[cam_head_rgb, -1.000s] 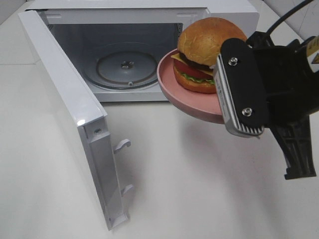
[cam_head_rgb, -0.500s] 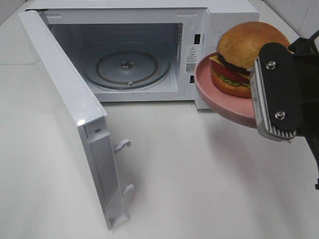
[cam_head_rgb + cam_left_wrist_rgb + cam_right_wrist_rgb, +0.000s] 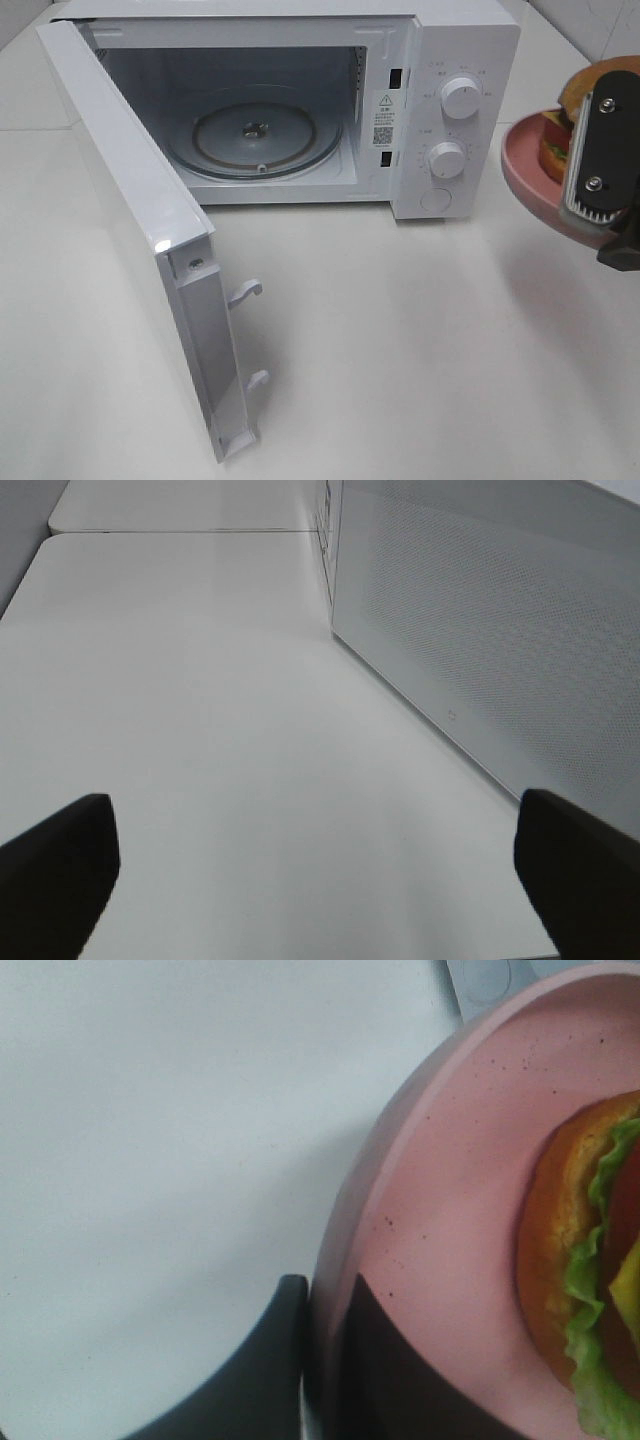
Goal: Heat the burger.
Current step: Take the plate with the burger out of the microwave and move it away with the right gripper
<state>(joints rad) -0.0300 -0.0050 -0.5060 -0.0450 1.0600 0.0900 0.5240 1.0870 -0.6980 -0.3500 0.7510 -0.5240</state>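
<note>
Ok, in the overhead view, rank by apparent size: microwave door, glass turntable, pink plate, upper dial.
1. Microwave door, largest.
2. Glass turntable.
3. Pink plate: cut off at the frame edge and nearer the camera, so its rank is unsure.
4. Upper dial, smallest.

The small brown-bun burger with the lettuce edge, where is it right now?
The burger sits on the round pink plate, held in the air by the right gripper at the far right of the exterior high view, right of the white microwave's knobs.

White tabletop [image 3: 400,350], microwave [image 3: 440,60] at back, door [image 3: 130,230] open
</note>
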